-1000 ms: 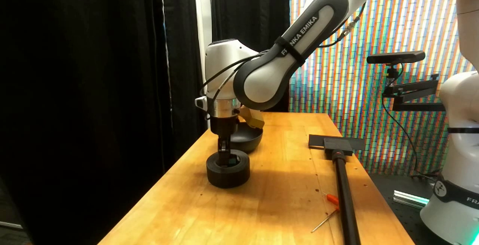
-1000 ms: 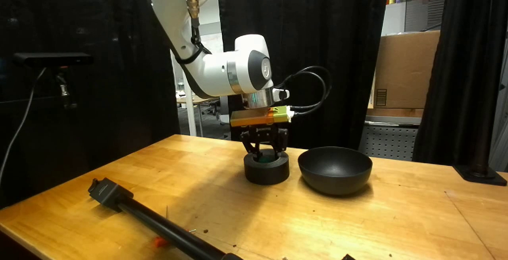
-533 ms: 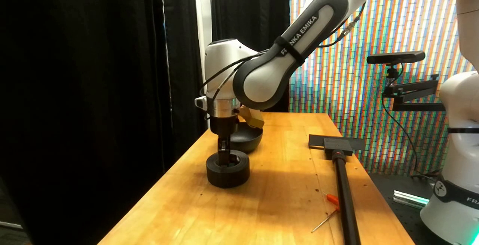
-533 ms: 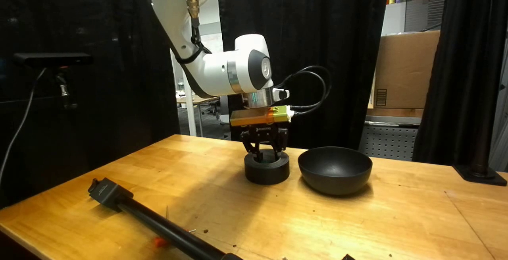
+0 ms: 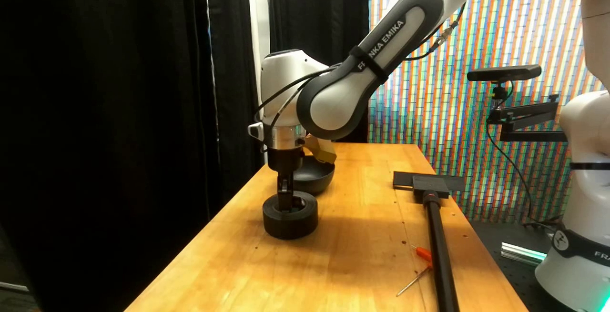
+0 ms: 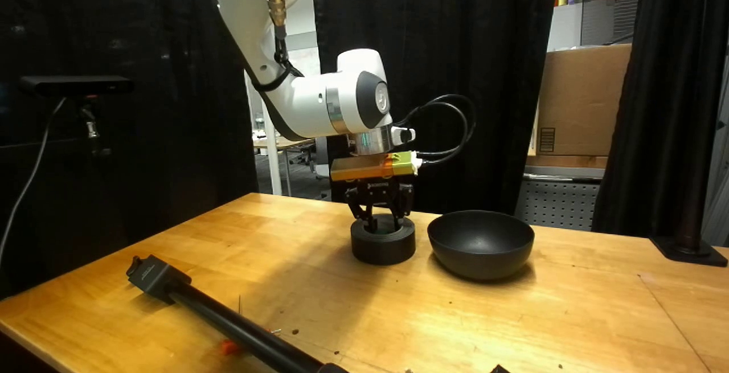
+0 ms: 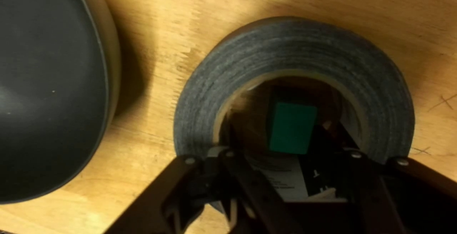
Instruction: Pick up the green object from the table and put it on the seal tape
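Sitting at 9 o'clock of the tape roll (image 7: 294, 46) in the wrist view, near it but not touching, the black bowl (image 7: 46, 84) marks the side to stay away from. At its 6 o'clock the gripper (image 6: 385, 225) reaches down into the roll's hole. Its fingers (image 6: 371, 226) are spread, one at about 9 o'clock of the green block (image 7: 293, 128) with a gap showing, the other close by at about 3 o'clock, where I cannot tell whether it touches. The block is inside the hole, probably resting on the table (image 6: 433, 319), and nothing pinches it. I take the step in hand to be the release, nearly done. To finish well, first ease slightly toward 3 o'clock for room, watching the roll's inner wall, then rise straight up without squeezing, so neither finger drags the block. If the block belongs on the roll's top face, it needs a fresh, low pinch instead.

In an exterior view, with the roll as the dial's centre, a bar-shaped camera (image 6: 77, 83) is at 10 o'clock, a black pole (image 6: 245, 327) lies at 8 o'clock, a black curtain (image 6: 427, 37) hangs behind at 12 o'clock, and a cardboard box (image 6: 584, 99) is at 2 o'clock. The table is pale wood with dark specks and a thin seam. In an exterior view, orange-handled tools (image 5: 423, 254) lie just past 3 o'clock, partly hidden by the pole, and a wall of coloured stripes (image 5: 443, 135) rises at 2 o'clock.
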`<action>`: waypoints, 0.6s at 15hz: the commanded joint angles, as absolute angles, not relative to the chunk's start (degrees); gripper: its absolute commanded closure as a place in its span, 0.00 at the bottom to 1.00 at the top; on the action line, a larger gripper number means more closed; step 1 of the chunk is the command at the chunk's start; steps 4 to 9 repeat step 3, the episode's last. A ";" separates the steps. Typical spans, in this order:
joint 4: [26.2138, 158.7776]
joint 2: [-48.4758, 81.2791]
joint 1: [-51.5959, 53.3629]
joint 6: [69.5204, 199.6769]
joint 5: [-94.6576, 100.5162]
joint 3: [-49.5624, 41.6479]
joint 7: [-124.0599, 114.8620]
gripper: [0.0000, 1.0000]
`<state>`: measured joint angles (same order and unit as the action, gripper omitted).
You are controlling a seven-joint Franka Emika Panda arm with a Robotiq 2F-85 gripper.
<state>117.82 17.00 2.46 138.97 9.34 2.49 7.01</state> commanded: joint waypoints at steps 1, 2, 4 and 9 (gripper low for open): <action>117.75 17.00 2.57 138.87 9.27 2.38 7.06 0.47; 117.75 17.00 2.57 138.87 9.27 2.38 7.06 0.47; 117.75 17.00 2.57 138.87 9.27 2.38 7.06 0.47; 117.75 17.00 2.57 138.87 9.27 2.38 7.06 0.47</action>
